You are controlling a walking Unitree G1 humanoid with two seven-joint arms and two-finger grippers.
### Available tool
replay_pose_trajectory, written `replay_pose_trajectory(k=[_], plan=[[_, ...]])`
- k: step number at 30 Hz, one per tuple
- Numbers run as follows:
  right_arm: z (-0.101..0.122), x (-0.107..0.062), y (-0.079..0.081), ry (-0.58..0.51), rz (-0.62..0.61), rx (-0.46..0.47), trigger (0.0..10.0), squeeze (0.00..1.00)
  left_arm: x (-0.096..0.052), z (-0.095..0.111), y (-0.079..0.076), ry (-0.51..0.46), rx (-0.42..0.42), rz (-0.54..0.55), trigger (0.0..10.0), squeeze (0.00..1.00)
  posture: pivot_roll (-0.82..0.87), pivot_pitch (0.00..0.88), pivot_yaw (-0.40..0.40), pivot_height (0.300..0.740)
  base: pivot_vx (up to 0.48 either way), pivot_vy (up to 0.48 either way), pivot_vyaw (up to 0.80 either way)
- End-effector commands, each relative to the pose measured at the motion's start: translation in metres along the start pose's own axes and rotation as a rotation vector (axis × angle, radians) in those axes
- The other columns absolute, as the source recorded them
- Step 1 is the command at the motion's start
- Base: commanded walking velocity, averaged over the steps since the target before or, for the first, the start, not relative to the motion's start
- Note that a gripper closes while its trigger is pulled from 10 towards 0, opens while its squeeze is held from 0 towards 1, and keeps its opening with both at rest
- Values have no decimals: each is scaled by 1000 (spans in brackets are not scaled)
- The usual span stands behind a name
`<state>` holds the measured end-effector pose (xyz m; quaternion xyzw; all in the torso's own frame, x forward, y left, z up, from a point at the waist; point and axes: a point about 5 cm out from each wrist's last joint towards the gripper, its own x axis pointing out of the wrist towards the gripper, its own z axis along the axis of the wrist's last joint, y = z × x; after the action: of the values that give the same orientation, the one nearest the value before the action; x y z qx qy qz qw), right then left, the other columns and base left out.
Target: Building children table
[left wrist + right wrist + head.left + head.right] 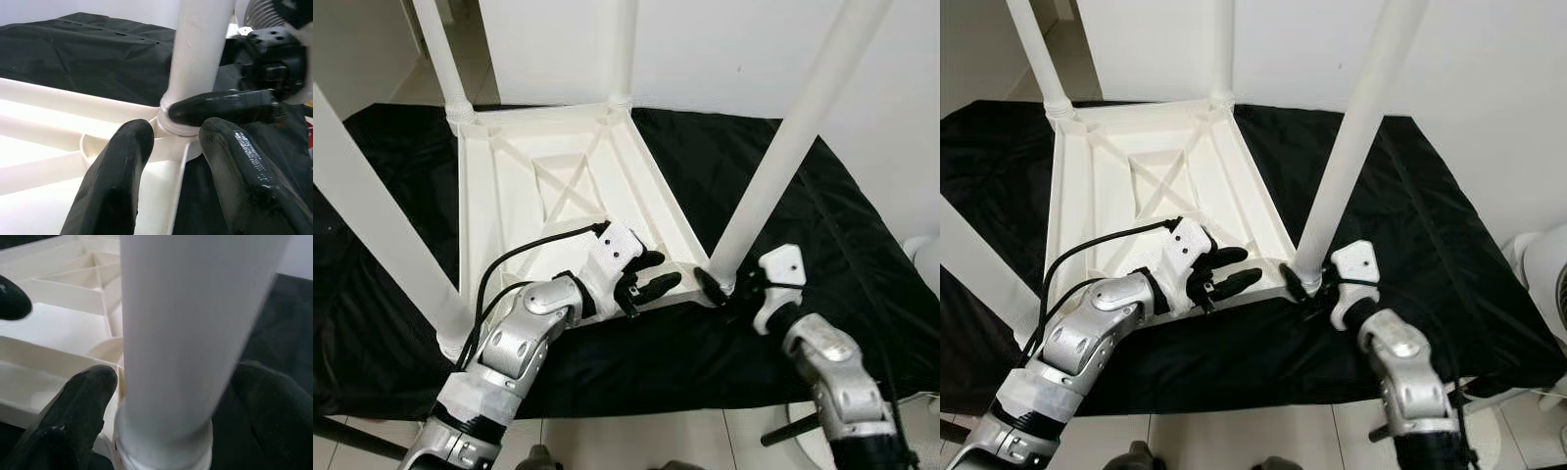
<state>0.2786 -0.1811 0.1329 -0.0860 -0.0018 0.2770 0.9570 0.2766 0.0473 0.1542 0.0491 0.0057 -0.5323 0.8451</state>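
White ribbed plastic tabletop [548, 196] lay upside down on black cloth [803, 235]. Right gripper [722, 286] clasped the smooth round leg [773, 166] at its near corner; left gripper [651, 274] hovered parted, empty.

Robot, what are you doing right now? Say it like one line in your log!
step: fitting leg | right gripper: around near-right table leg at its base | left gripper: open, over upside-down tabletop edge | black cloth underneath
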Motion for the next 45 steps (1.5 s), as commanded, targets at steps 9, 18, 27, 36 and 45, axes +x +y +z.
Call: replay_pose_trajectory(k=[9, 18, 27, 36, 45], plan=[[-1, 16, -8, 11, 62, -28, 8863, 0, 0, -4, -3, 9, 35, -1, 10000, 0, 21, 0, -49, 740, 0, 0, 0], [-13, 15, -2, 12, 119, -4, 0, 0, -2, -14, -7, 19, 18, 30, 10000, 0, 29, 0, -49, 740, 0, 0, 0], [-12, 12, -2, -37, 65, 52, 10000, 0, -1, -14, -7, 15, 34, 20, 10000, 0, 16, 0, -38, 740, 0, 0, 0], [-7, 14, 0, -47, -107, 46, 10000, 0, 0, -13, -6, 13, 39, 17, 10000, 0, 10, 0, -34, 740, 0, 0, 0], [-1, 20, 27, -25, -532, 114, 10000, 0, -1, -11, -6, 4, 49, 21, 10000, 0, 18, 0, -35, 740, 0, 0, 0]])
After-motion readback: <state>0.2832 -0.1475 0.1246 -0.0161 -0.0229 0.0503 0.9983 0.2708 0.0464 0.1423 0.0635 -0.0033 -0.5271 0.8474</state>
